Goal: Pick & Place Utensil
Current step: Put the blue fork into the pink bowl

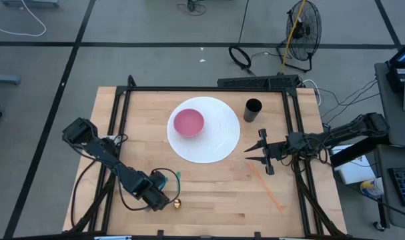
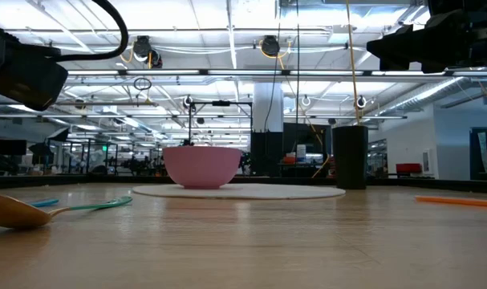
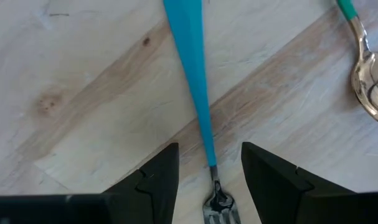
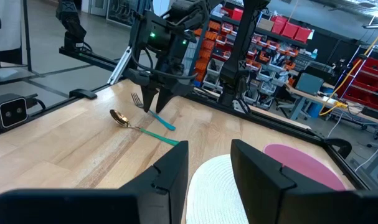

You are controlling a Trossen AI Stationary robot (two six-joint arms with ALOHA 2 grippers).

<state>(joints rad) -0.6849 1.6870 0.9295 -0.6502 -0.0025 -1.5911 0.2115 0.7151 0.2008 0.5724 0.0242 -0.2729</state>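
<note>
A fork with a blue handle (image 3: pixel 195 74) and metal tines (image 3: pixel 217 202) lies flat on the wooden table (image 1: pixel 215 193) near its front left. My left gripper (image 3: pixel 210 180) points down over it, open. Its fingers (image 3: pixel 157 177) stand on either side of the fork where the handle meets the metal neck, and touch nothing. Beside the fork lies a gold spoon (image 3: pixel 370 84) with a green handle (image 1: pixel 178 177). In the right wrist view the left gripper (image 4: pixel 156 102) stands over the fork (image 4: pixel 139 99). My right gripper (image 1: pixel 249 155) hangs open and level at the table's right.
A white plate (image 1: pixel 219 143) at the table's middle carries a pink bowl (image 1: pixel 189 123). A black cup (image 1: pixel 253 110) stands to the plate's right. An orange stick (image 1: pixel 265 183) lies on the wood at the front right. A black frame (image 1: pixel 202 89) rims the table.
</note>
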